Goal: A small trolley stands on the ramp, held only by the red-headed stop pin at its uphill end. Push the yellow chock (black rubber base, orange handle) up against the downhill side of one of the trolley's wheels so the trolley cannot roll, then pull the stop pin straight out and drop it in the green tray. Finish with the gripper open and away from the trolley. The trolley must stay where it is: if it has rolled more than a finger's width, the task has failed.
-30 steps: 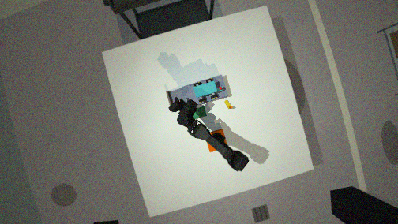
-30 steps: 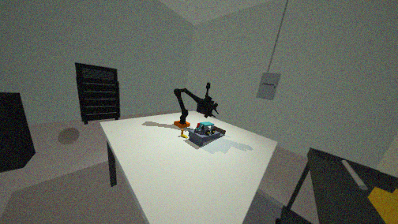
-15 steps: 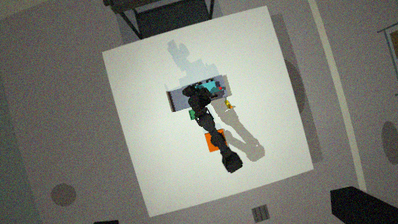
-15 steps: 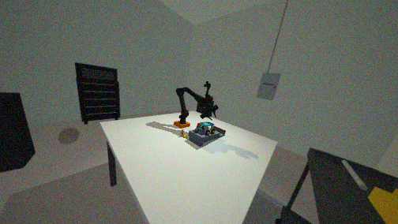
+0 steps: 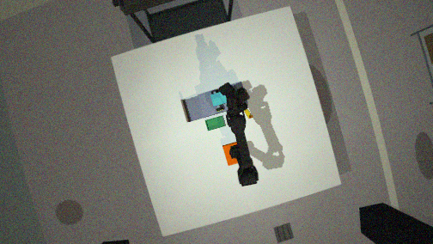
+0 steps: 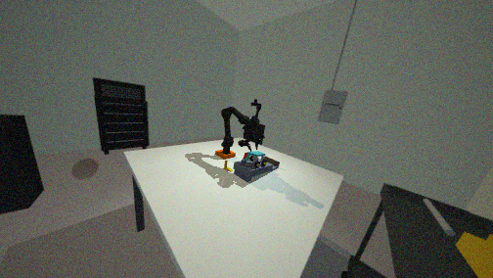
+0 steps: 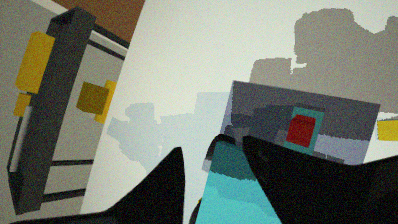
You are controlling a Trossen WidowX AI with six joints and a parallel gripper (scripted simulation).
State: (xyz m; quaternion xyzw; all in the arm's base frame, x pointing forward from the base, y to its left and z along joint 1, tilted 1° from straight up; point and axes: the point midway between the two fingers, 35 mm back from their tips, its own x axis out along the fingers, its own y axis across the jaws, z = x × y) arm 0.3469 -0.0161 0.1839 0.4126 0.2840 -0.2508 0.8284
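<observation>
Gripper (image 7: 212, 165) half-spread, holds nothing, above trolley (image 5: 218, 100) mid-bench. Chock (image 5: 247, 113): light, stiff; push low on rubber base.

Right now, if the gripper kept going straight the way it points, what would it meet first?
Most likely the blue trolley: in the wrist view it fills the gap between the gripper's half-open, empty fingers. The red pin head sits further along the ramp. Depth is hard to judge.
</observation>
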